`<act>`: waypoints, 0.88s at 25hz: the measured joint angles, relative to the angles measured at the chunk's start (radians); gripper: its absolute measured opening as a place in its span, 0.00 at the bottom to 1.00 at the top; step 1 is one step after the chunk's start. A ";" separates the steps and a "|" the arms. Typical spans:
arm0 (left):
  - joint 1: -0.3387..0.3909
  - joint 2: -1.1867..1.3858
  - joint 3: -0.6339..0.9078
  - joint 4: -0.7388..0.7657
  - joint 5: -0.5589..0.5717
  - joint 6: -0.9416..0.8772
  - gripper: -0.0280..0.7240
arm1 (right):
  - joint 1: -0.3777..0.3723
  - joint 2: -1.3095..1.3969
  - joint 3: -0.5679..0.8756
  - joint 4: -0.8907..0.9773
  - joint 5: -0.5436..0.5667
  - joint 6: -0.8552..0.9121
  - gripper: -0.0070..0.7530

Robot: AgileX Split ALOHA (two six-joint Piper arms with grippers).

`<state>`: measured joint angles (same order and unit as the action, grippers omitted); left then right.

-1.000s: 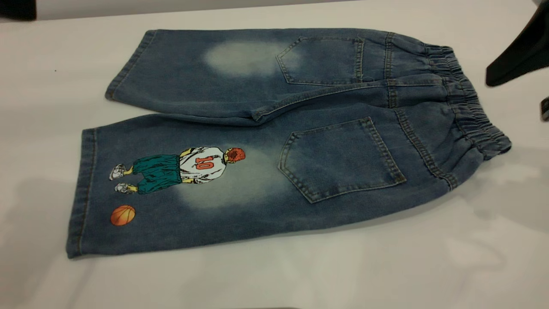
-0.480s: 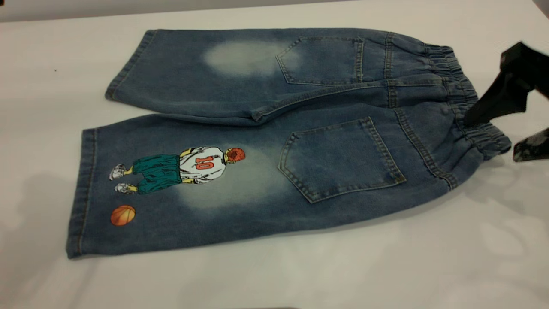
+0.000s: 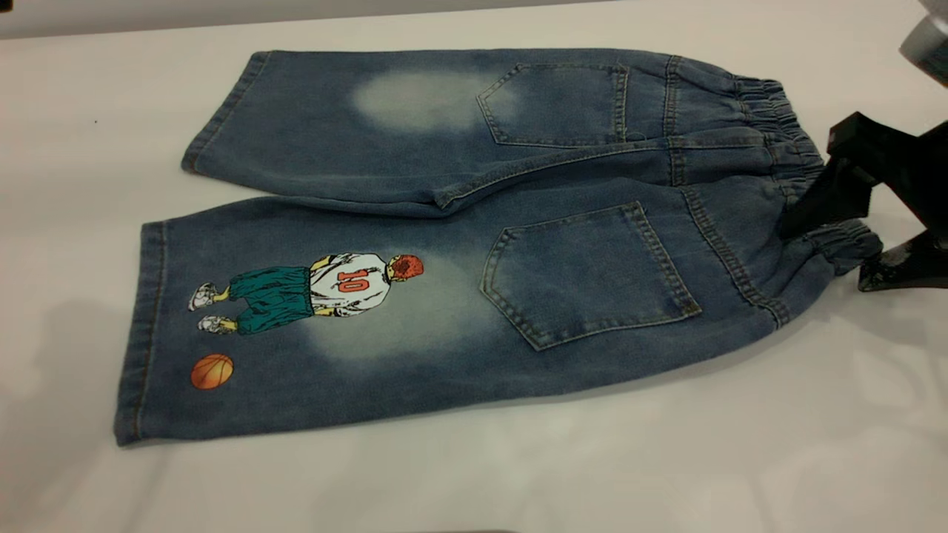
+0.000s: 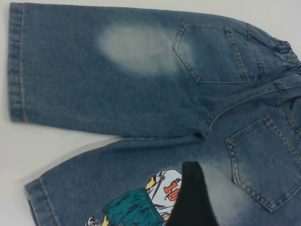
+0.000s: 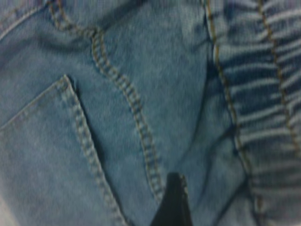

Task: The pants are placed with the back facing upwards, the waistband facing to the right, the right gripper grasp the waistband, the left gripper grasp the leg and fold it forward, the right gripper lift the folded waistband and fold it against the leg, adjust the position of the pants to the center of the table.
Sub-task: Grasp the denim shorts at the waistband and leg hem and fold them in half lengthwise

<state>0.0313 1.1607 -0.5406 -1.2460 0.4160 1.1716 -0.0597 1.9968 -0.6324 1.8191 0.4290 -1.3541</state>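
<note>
We see the pants [image 3: 474, 222] flat on the table [image 3: 518, 474], filling mid-frame, back up, waistband [image 3: 796, 148] at the right edge. The right gripper [image 3: 833, 244] sits at right of frame with fingers spread, one above the band and one low beside its near corner, nothing pinched yet, so we judge the first step, the waistband grasp, is under way. The left gripper [image 4: 193, 202] is almost wholly out of frame at the upper left corner; we can't tell its state, and next it needs to drop onto the printed leg once the right one closes.
</note>
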 joint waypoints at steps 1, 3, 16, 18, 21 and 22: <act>0.000 0.000 0.000 0.000 0.002 0.000 0.71 | 0.000 0.005 -0.005 0.002 -0.002 -0.001 0.73; 0.000 0.000 0.000 0.000 0.004 0.000 0.71 | 0.000 0.007 -0.007 0.002 -0.016 -0.002 0.69; 0.000 0.136 -0.002 0.179 0.052 -0.218 0.69 | 0.000 0.007 -0.011 -0.078 -0.096 0.000 0.06; 0.000 0.202 -0.006 0.269 0.086 -0.326 0.68 | 0.000 0.007 -0.012 -0.082 -0.093 0.000 0.06; 0.000 0.295 -0.006 0.378 0.132 -0.448 0.68 | 0.000 0.007 -0.012 -0.084 -0.089 0.000 0.06; 0.000 0.322 -0.007 0.403 0.144 -0.476 0.68 | 0.000 0.007 -0.012 -0.085 -0.089 0.000 0.06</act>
<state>0.0313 1.4826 -0.5473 -0.8430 0.5603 0.6960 -0.0597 2.0038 -0.6443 1.7340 0.3397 -1.3544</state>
